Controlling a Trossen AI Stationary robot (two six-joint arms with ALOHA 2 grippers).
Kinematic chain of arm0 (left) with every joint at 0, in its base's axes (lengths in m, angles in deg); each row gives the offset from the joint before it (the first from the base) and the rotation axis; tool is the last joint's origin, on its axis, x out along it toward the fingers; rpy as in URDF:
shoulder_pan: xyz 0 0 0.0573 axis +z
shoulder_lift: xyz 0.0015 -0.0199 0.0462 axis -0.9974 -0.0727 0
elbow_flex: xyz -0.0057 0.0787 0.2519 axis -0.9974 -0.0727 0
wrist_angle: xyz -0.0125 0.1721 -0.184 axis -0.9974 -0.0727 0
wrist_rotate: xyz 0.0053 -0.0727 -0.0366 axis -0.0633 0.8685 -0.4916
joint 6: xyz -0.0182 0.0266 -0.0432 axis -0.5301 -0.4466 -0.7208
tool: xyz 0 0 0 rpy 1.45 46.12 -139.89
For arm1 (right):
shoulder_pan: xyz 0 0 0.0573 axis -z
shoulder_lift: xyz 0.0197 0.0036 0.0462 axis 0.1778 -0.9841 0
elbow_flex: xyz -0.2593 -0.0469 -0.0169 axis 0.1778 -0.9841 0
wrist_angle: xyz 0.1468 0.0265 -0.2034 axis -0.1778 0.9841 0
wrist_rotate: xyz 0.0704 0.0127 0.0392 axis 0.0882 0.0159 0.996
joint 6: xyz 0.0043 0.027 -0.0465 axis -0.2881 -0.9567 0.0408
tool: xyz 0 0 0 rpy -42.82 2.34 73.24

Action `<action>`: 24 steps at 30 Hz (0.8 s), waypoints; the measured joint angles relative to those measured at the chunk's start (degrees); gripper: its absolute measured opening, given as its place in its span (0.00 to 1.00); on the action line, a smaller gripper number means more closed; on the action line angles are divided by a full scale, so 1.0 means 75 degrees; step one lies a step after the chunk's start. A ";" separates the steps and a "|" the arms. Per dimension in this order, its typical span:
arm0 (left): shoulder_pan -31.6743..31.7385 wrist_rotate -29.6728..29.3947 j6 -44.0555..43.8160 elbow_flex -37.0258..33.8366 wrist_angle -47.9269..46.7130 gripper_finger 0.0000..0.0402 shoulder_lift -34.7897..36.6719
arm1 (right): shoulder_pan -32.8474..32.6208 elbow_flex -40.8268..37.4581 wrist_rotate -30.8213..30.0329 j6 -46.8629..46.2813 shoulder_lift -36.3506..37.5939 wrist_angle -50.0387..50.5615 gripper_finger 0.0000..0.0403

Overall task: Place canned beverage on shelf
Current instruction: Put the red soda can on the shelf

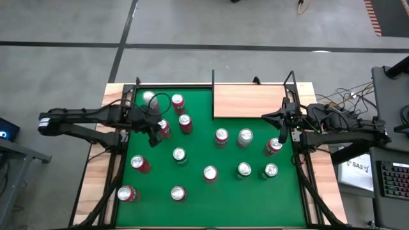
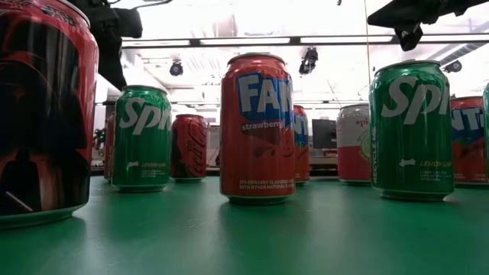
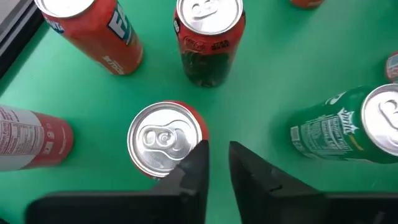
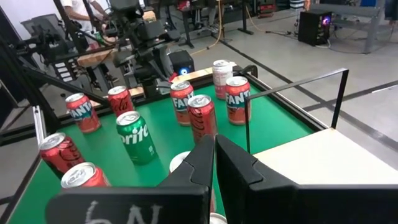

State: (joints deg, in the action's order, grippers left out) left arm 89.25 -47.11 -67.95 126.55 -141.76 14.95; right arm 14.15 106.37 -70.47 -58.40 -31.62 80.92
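Observation:
Several cans stand upright on the green table [image 1: 198, 191]: red Fanta and cola cans, green Sprite cans. The shelf [image 1: 249, 99], a pale wood board edged by black rods, lies at the far right; it also shows in the right wrist view [image 4: 323, 155]. My left gripper [image 3: 217, 152] hangs above the table's left part, pointing down beside a red can [image 3: 165, 138], fingers a narrow gap apart, holding nothing. My right gripper [image 4: 214, 146] is shut and empty, raised near the shelf's near right corner, above a red can [image 1: 273, 145].
Cans crowd the table's middle and left, such as a cola can [image 3: 208, 37] and a Sprite can [image 3: 354, 130] near my left gripper. Black rod posts [image 4: 339, 93] stand at the shelf's corners. The green felt along the near edge [image 1: 217, 214] is bare.

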 joint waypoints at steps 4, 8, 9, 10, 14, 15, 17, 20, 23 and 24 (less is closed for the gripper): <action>0.0000 -0.0003 0.0364 0.0255 0.0000 0.28 -0.0281 | 0.0000 0.0000 -0.0003 0.0319 0.0000 -0.0056 0.02; 0.0000 -0.0219 0.0829 0.0593 -0.0079 0.47 -0.0556 | 0.0006 0.0000 -0.0006 0.0421 0.0000 -0.0059 0.02; 0.0000 -0.0378 0.0908 0.0648 -0.0201 0.52 -0.0628 | 0.0006 0.0000 -0.0004 0.0471 0.0000 -0.0059 0.02; 0.0000 -0.0479 0.0994 0.0676 -0.0326 0.57 -0.0691 | 0.0006 0.0000 -0.0003 0.0533 0.0000 -0.0059 0.02; 0.0004 -0.0446 0.1383 0.0641 -0.0767 0.74 -0.0860 | 0.0006 0.0000 -0.0006 0.0681 0.0000 -0.0059 0.02; 0.0004 -0.0445 0.1408 0.0622 -0.0878 0.76 -0.0905 | 0.0006 0.0000 -0.0004 0.0681 0.0001 -0.0059 0.02; 0.0011 -0.0587 0.1388 0.0615 -0.0983 0.79 -0.1009 | 0.0006 0.0000 -0.0006 0.0771 0.0012 -0.0063 0.02; 0.0030 -0.0697 0.1368 0.0615 -0.0996 0.80 -0.1093 | 0.0006 0.0052 -0.0006 0.0990 0.0010 -0.0071 0.02; 0.0093 -0.0740 0.1334 0.0615 -0.0996 0.79 -0.1184 | 0.0006 0.0166 -0.0006 0.1071 0.0003 -0.0128 0.02; 0.0132 -0.0740 0.1331 0.0615 -0.0996 0.79 -0.1204 | 0.0006 0.0181 -0.0006 0.1071 0.0003 -0.0126 0.02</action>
State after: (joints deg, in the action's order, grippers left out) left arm 90.24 -52.66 -57.97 131.16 -149.23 5.92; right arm 14.19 107.73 -70.52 -50.37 -31.60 79.98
